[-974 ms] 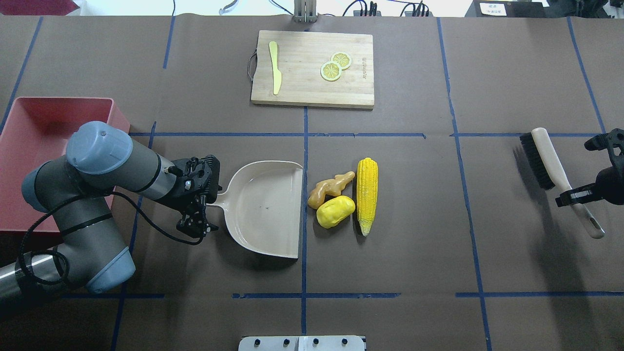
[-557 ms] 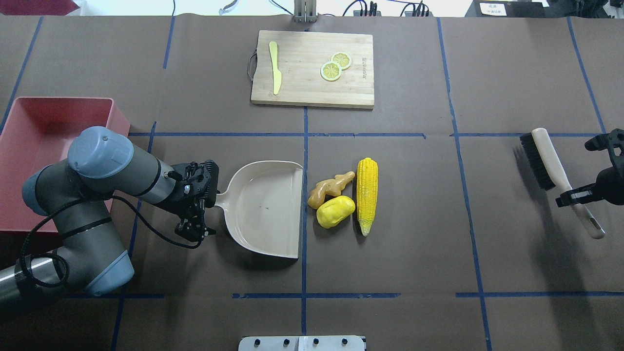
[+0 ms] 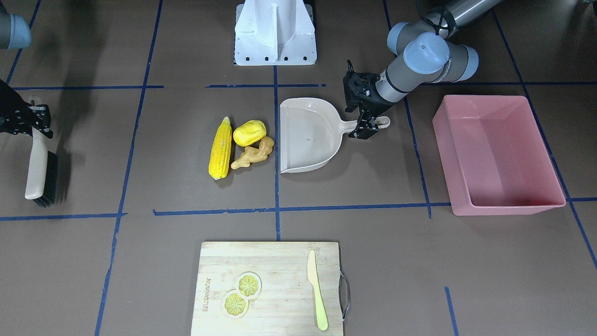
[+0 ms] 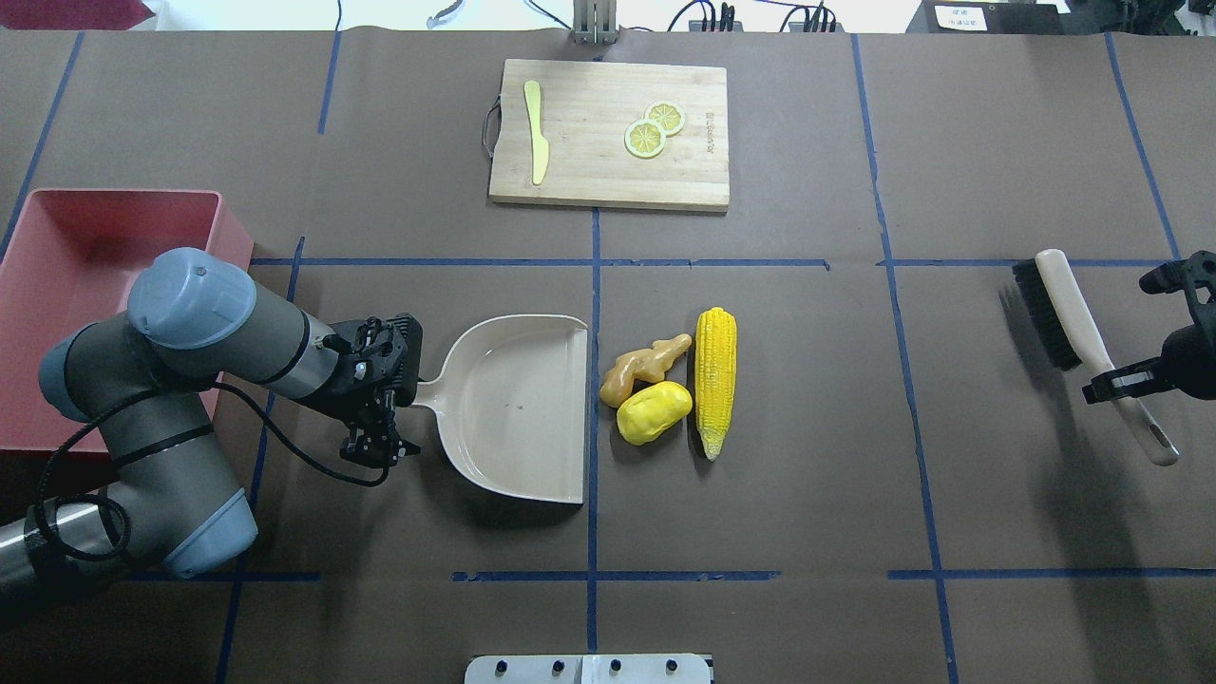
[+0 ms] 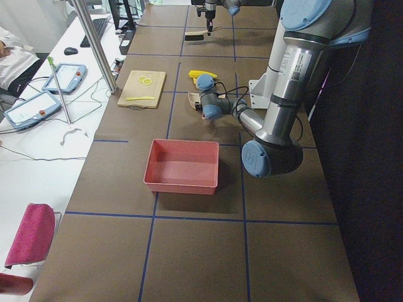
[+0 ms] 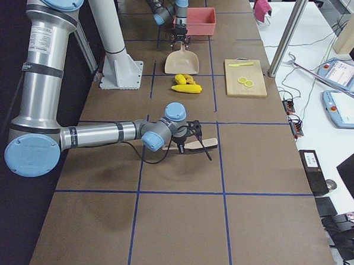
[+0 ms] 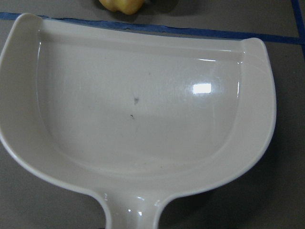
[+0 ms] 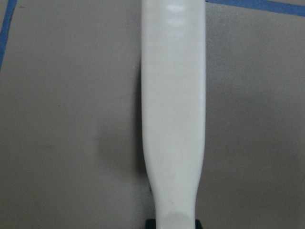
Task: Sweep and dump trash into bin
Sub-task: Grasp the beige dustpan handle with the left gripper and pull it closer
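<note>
The trash lies together mid-table: a yellow corn cob (image 4: 715, 375) (image 3: 221, 148), a smooth yellow lump (image 4: 654, 412) (image 3: 249, 132) and a tan ginger root (image 4: 641, 366) (image 3: 252, 155). The beige dustpan (image 4: 513, 408) (image 3: 305, 135) (image 7: 143, 109) lies just left of them, its open edge facing them. My left gripper (image 4: 388, 413) (image 3: 371, 126) is closing on its handle. My right gripper (image 4: 1126, 380) (image 3: 28, 119) is shut on the handle of a black-bristled brush (image 4: 1064, 309) (image 8: 174, 119), held above the table at the far right. The pink bin (image 4: 76, 266) (image 3: 485, 99) stands empty behind my left arm.
A wooden cutting board (image 4: 608, 161) at the far middle carries two lemon slices (image 4: 654, 130) and a pale yellow knife (image 4: 538, 142). The robot's white base (image 3: 275, 32) is at the near edge. Blue tape lines cross the brown table cover.
My left arm has shifted slightly and its gripper has begun closing on the dustpan handle. The dustpan has barely moved. The brush and right arm have barely moved.
</note>
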`<control>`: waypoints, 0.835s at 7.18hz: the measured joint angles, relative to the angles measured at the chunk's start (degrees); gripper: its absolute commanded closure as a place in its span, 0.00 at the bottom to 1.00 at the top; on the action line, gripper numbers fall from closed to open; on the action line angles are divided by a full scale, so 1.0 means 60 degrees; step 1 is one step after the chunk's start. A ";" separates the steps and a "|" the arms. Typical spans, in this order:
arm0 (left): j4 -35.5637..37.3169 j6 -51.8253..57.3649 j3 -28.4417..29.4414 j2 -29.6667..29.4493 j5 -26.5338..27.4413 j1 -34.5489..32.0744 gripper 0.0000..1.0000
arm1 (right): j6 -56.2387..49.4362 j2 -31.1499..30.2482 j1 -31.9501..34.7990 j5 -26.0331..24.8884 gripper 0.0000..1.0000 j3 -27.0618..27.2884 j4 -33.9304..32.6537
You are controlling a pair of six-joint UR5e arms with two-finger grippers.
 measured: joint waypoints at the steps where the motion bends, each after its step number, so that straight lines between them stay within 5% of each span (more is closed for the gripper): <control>1: 0.0016 -0.0001 -0.0023 -0.0015 0.0021 -0.0028 0.74 | 0.0005 0.0000 0.0000 0.0001 1.00 0.0000 0.0000; 6: 0.0092 0.0011 -0.0178 -0.0041 0.0042 -0.0940 0.97 | 0.0010 0.0000 0.0007 0.0014 1.00 0.0042 0.0000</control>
